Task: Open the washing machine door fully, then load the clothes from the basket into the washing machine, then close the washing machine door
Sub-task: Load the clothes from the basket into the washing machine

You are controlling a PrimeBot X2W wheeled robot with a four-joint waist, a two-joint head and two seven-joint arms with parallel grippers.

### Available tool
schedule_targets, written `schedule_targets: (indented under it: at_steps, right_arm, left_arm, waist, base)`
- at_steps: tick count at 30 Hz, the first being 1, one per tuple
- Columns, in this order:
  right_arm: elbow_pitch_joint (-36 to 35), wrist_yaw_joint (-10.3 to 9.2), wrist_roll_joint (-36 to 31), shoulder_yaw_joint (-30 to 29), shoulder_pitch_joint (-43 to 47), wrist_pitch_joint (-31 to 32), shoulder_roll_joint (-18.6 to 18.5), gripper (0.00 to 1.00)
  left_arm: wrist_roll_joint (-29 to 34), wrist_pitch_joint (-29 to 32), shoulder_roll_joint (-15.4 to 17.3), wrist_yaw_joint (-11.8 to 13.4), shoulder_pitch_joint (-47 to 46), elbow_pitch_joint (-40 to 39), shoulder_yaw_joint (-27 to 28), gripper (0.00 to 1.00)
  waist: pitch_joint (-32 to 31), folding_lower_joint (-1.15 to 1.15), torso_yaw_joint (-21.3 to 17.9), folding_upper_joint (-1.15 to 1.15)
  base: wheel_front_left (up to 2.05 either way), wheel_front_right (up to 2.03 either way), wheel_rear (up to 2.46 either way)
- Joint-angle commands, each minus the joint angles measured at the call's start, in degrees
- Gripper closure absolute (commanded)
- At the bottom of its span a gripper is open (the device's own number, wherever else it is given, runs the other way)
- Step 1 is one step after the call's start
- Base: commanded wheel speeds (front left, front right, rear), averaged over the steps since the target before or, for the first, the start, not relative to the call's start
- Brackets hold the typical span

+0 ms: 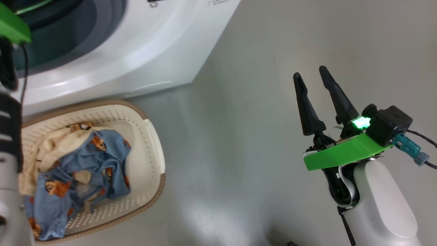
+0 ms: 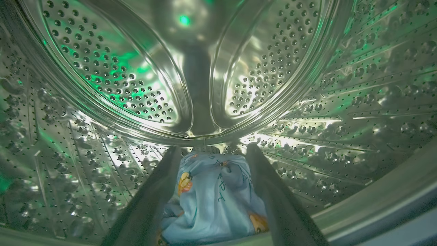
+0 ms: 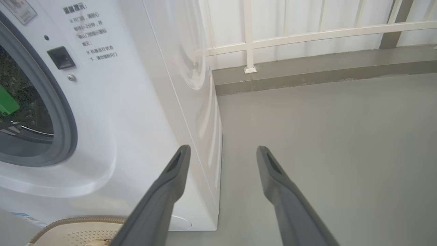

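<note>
Green glare tints the shiny drum (image 2: 112, 85); edges bend.

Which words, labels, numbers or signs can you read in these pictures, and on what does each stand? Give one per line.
"温馨提示:": heading printed on the washing machine front, beside the drum opening.
Smaller Chinese lines under it: too blurred to read surely.
Grey sticker at the front's upper corner: unreadable.
Blue label low on the front: too small.
Fine print on the machine, head view: too small.
</note>
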Motion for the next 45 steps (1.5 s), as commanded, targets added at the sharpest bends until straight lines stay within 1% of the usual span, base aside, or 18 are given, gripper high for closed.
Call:
schedule_targets:
  at_steps: [1, 13, 26, 33, 39, 45]
  right_arm:
    - [-1.01, 0.09, -0.40, 0.91, 0.74, -0.27, -0.41, 0.00]
    - [-0.06, 0.09, -0.54, 0.30, 2.24, -0.27, -2.11, 0.00]
    - [1.79, 0.09, -0.24, 0.23, 6.01, -0.27, -4.43, 0.00]
    - [2.72, 0.09, 0.06, 0.20, 8.53, -0.27, -5.44, 0.00]
    - [3.20, 0.09, -0.27, 0.82, 10.75, -0.27, -5.89, 0.00]
    - [3.34, 0.09, -0.26, 0.96, 12.07, -0.27, -6.31, 0.00]
  left_arm:
    - [0.83, -0.29, 1.96, 0.14, 2.29, -1.91, 0.62, 0.00]
    - [1.71, -0.29, -0.80, 0.24, 14.87, -8.82, 2.85, 0.00]
    - [1.04, -0.29, -4.16, -0.63, 33.53, -21.71, 5.54, 0.00]
    - [0.72, -0.29, -5.72, -0.77, 42.79, -27.96, 6.65, 0.00]
    - [0.45, -0.29, -6.42, -0.81, 50.90, -32.73, 7.86, 0.00]
    - [0.58, -0.29, -7.03, -0.45, 56.20, -36.75, 8.53, 0.00]
  waist:
    - [-2.14, 0.00, 1.55, 0.00]
    - [-9.87, 0.00, 5.43, 0.00]
    - [-20.12, 0.00, 10.87, 0.00]
    - [-24.61, 0.00, 13.83, 0.00]
    - [-27.90, 0.00, 15.30, 0.00]
    - [-29.18, 0.00, 16.01, 0.00]
  base:
    - [0.00, 0.00, 0.00]
    - [0.00, 0.00, 0.00]
    - [0.00, 0.00, 0.00]
    - [0.00, 0.00, 0.00]
    - [0.00, 0.00, 0.00]
    - [0.00, 0.00, 0.00]
